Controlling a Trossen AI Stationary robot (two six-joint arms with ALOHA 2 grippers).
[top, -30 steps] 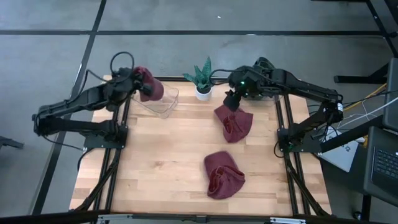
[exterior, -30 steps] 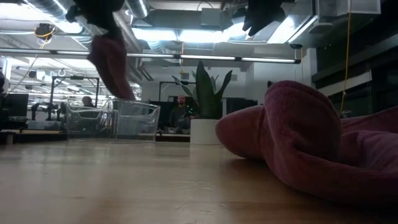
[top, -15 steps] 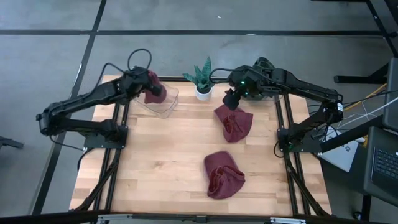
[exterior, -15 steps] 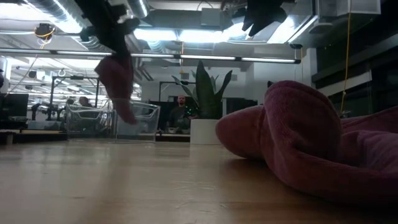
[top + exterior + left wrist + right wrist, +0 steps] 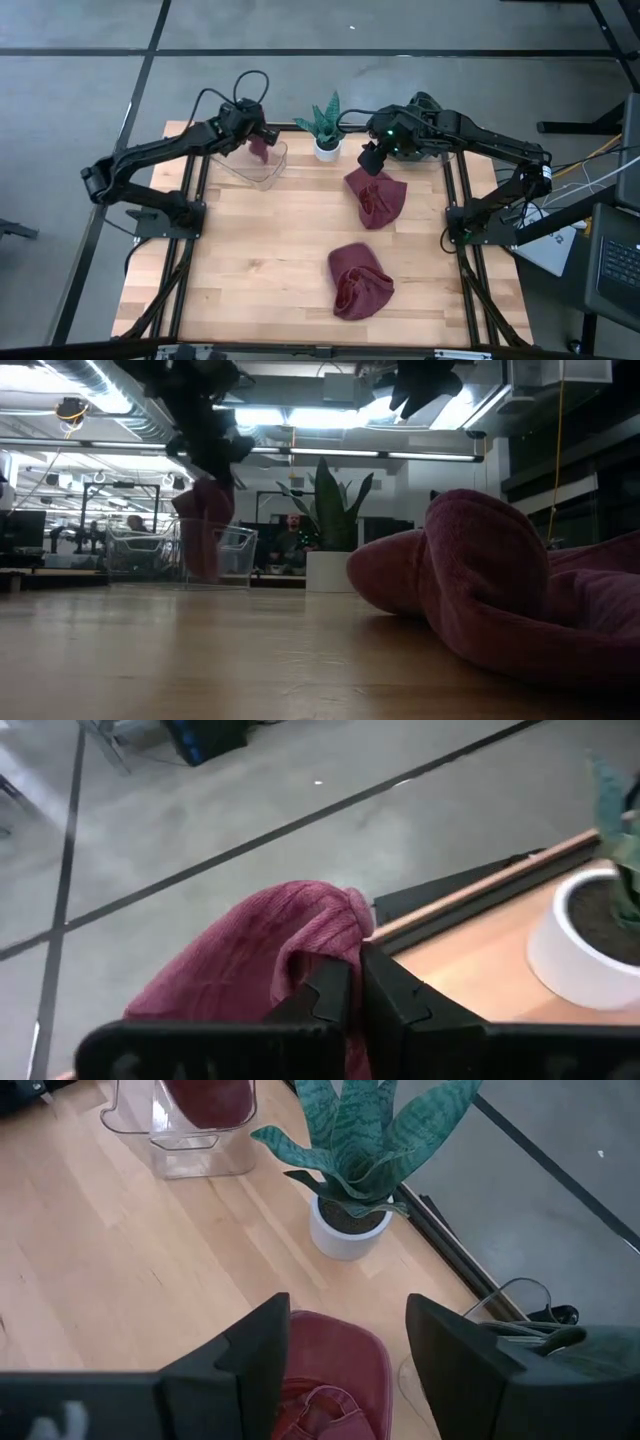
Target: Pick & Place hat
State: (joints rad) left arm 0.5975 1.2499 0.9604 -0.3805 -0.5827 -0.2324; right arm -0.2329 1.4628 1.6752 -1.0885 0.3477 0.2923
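My left gripper [image 5: 256, 134] is shut on a maroon knit hat [image 5: 280, 945] above the clear plastic container [image 5: 252, 163] at the table's far left. In the low view the hat [image 5: 204, 530] hangs down inside the container's walls [image 5: 232, 553]. My right gripper [image 5: 350, 1370] is open and hovers above a second maroon hat [image 5: 377, 197], which lies bunched on the table right of its centre, toward the far edge. A third maroon hat [image 5: 360, 282] lies crumpled near the table's middle front. My left gripper pinches the hat's upper part, a bunched fold [image 5: 318, 952], between its two shut fingers. The fingers come from above, at a slant. The hat hangs slack below them, its lower end [image 5: 200, 565] within the container.
A potted snake plant in a white pot [image 5: 326, 128] stands at the far edge between the container and the second hat. The third hat fills the right of the low view [image 5: 500, 590]. Bare wood lies at the table's near left [image 5: 240, 270].
My left gripper has gone toward the table's right edge, from beside the container to over it, and down. The hat has come with it and now hangs inside the container instead of high beside it.
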